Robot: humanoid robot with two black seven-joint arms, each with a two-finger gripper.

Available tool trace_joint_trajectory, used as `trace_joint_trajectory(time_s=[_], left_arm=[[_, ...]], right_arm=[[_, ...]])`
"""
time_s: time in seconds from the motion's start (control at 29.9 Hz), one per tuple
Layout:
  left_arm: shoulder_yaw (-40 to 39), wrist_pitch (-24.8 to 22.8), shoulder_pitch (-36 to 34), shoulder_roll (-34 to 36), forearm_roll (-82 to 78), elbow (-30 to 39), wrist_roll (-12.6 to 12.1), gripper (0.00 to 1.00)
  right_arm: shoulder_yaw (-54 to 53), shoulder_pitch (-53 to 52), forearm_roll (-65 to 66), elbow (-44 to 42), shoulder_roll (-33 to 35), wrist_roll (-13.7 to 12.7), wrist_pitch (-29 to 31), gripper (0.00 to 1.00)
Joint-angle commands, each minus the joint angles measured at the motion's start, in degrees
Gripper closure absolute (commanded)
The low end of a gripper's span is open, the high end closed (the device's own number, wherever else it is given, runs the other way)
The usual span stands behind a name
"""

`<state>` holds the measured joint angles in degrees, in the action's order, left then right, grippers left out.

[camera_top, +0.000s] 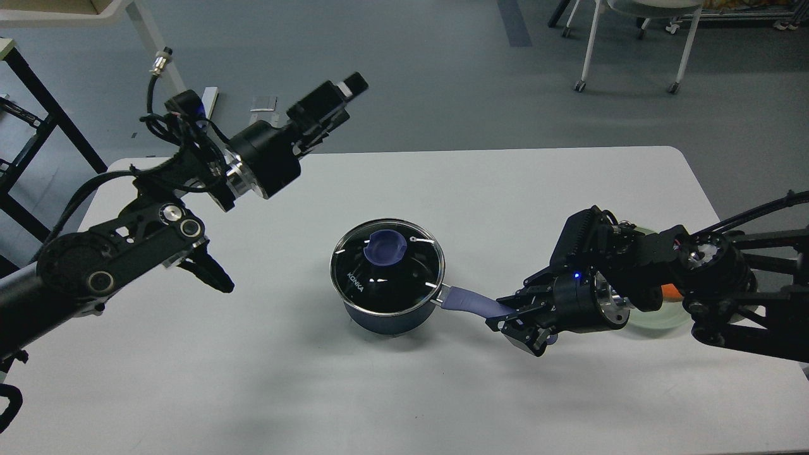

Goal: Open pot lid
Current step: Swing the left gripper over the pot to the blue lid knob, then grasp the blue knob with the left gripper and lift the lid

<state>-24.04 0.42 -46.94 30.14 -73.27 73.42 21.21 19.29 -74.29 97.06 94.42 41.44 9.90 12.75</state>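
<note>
A dark blue pot (385,313) stands in the middle of the white table (505,189). Its glass lid (387,268) sits on it, with a blue knob (383,248) on top. The pot's blue handle (468,301) points right. My right gripper (513,318) is shut on the far end of that handle, low over the table. My left gripper (335,96) is high up behind and left of the pot, over the table's back edge and clear of the lid. It is seen side-on, so its fingers cannot be told apart.
A pale green plate (660,318) with something orange on it lies at the right, mostly hidden behind my right arm. A wheeled chair (632,38) stands on the floor beyond the table. A black frame (38,101) stands at the left.
</note>
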Motion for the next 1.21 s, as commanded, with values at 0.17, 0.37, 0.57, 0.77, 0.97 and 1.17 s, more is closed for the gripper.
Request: trace_joint_trajectory(time_s=[0.17, 0.37, 0.57, 0.77, 0.97, 1.17], left_arm=[[11.99, 6.60, -1.49, 0.18, -28.92, 0.67, 0.32, 0.01], [17.98, 9.69, -2.81, 0.10, -41.07, 0.50, -0.12, 0.01], [18.42, 9.69, -2.81, -0.26, -41.69, -2.92, -0.29, 0.01], [19.21, 9.78, -2.72, -0.87, -41.17, -4.51, -0.21, 0.02], [19.30, 9.69, -2.54, -0.87, -40.90, -4.60, -0.03, 0.25], [19.21, 9.69, -2.63, -0.78, -40.90, -4.51, 0.23, 0.51]], right_arm=[[0.04, 0.11, -0.29, -0.12, -0.22, -0.05, -0.01, 0.78], [0.04, -0.07, -0.29, -0.20, -0.22, -0.05, -0.01, 0.78], [0.04, -0.07, -0.29, -0.73, -1.01, -0.05, 0.08, 0.78], [0.04, -0.07, -0.29, -1.00, -2.07, -0.05, 0.08, 0.78], [0.04, -0.24, -0.29, -1.08, -2.42, -0.05, 0.08, 0.78], [0.04, -0.16, -0.29, -1.26, -2.42, -0.05, 0.08, 0.78]])
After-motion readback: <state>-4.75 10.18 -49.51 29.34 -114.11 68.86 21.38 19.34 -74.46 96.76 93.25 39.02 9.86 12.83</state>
